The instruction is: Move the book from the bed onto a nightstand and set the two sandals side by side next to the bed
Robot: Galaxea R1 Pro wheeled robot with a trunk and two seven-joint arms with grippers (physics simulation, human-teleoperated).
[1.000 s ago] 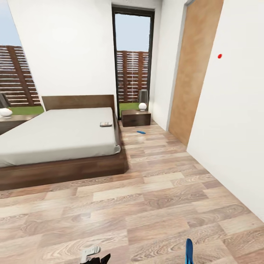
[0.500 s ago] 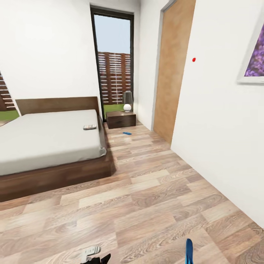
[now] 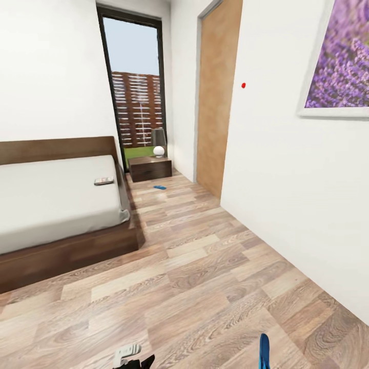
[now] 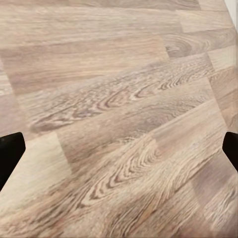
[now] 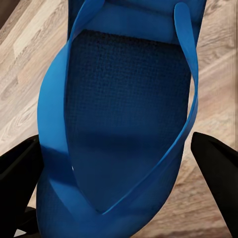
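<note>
Blue sandal [image 5: 124, 114] clamped in right pincer [image 5: 119, 163]; head view adds book [image 3: 103, 181] on bed [image 3: 56, 197]; left pincer [image 4: 119, 153] apart.

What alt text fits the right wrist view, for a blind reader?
A blue sandal seen close up, sole and straps toward the camera, held between the right gripper's dark jaws above a wood-plank floor.
</note>
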